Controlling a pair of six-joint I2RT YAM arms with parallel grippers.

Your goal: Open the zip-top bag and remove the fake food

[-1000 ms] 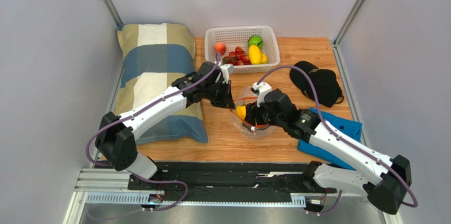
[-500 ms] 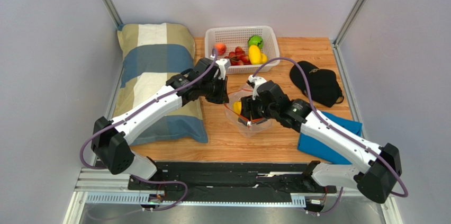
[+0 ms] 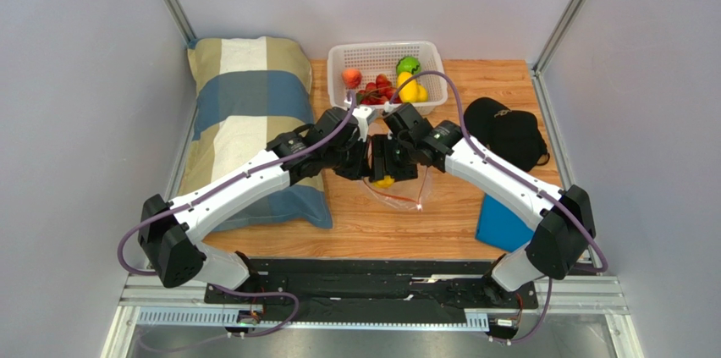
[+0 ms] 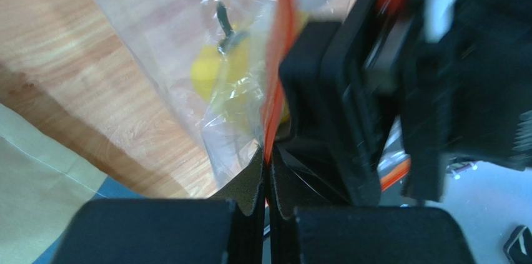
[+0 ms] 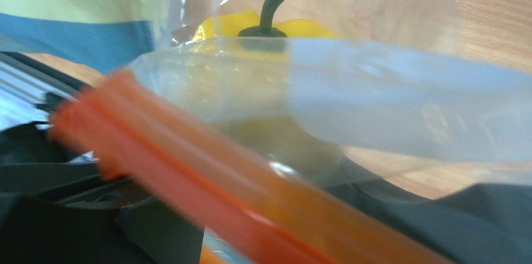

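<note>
The zip-top bag [image 3: 404,193] hangs crumpled between my two grippers over the wooden table. A yellow pepper [image 3: 385,180] with a dark stem lies inside it, also in the left wrist view [image 4: 218,77] and the right wrist view [image 5: 268,24]. My left gripper [image 4: 267,159] is shut on the red-orange zip strip [image 4: 281,45]. It shows in the top view [image 3: 360,159] too. My right gripper [image 3: 391,159] faces it at the bag's mouth. Its dark fingers [image 5: 437,214] stand apart behind the blurred strip [image 5: 206,176]. More fake food [image 3: 408,85] lies in the basket.
The white perforated basket [image 3: 337,62] stands at the back and holds a green fruit, a peach and red berries. A striped pillow [image 3: 245,96] lies on the left. A black cap [image 3: 508,129] and a blue cloth [image 3: 501,227] lie on the right.
The right gripper moved slightly toward the back of the table and closer to the left one, taking the bag along. The right arm swung left and its wrist turned toward the bag's mouth.
</note>
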